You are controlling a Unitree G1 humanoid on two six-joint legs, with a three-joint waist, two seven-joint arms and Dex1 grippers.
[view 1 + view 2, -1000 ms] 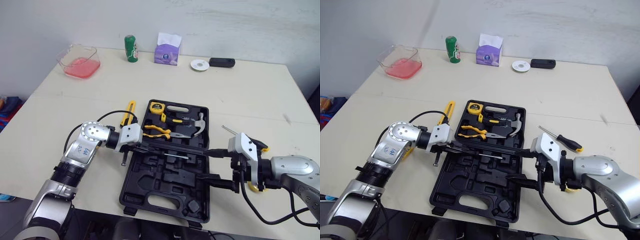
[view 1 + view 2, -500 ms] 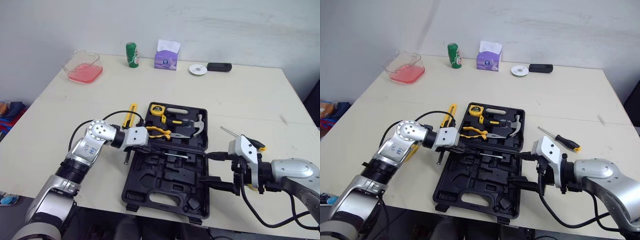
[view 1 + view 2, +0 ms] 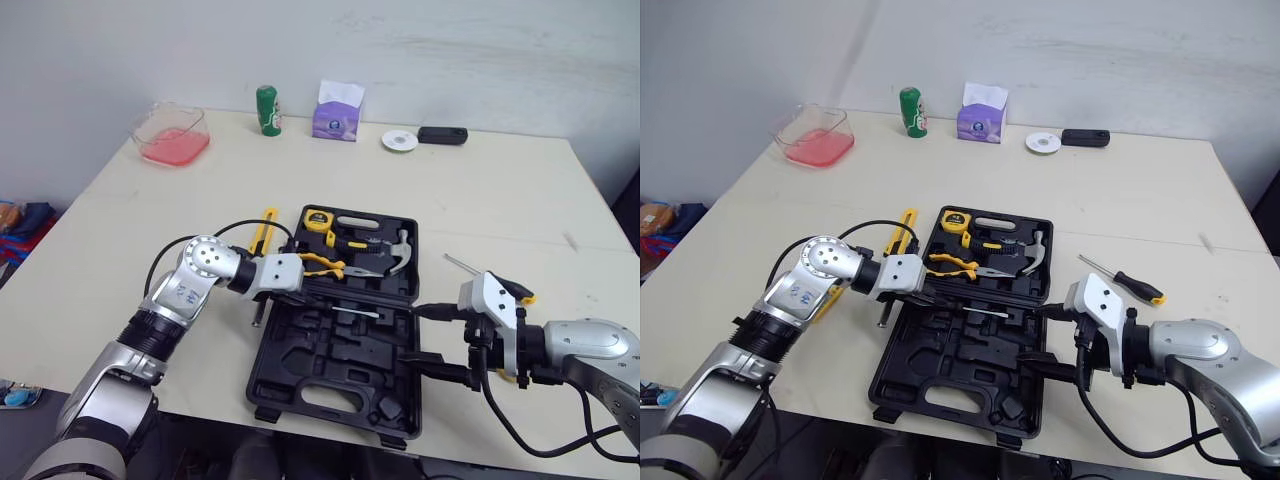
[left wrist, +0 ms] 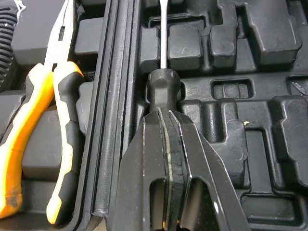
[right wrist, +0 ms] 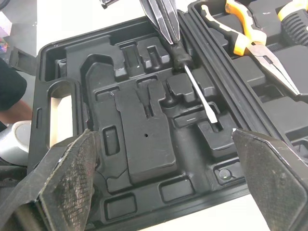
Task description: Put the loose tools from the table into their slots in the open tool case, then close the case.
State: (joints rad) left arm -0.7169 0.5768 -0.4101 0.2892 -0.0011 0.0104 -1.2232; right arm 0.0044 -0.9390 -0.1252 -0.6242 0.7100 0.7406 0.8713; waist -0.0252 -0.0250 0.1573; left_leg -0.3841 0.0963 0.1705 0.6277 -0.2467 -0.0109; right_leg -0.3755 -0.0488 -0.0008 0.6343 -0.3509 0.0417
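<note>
Pale tabletop (image 3: 520, 190) under a white wall, with the open tool case (image 3: 330, 375) lying flat, its near edge close to the table's front lip. Wide bare room lies beyond the case and off both its flanks. The clutter along the table's far edge, a pink tray (image 3: 165, 115) and a tissue box (image 3: 337, 110) among it, sits well apart from the case.

My right pincer (image 3: 412, 335) hangs spread wide, holding nothing, at the case's right rim. My left pincer (image 4: 164, 114) is pressed closed and grips nothing. Its tips are over the shaft end of the handle of a black-handled screwdriver (image 4: 163, 84) lying in a groove of the case's near half, just beside the hinge line. The far half already carries a hammer (image 3: 398, 245), pliers (image 3: 322, 266) and a tape measure (image 3: 317, 215).

By my reading the job is part done. That screwdriver looks nearly seated, but most moulded slots in the near half are bare. Loose tools wait outside: a yellow tool (image 3: 262, 228) just beside the case's left edge and a second screwdriver (image 3: 1137, 287) off its right side. The case is not yet closed. Folding it will likely need both my arms clear of the near half, and little table is left in front of the case.
</note>
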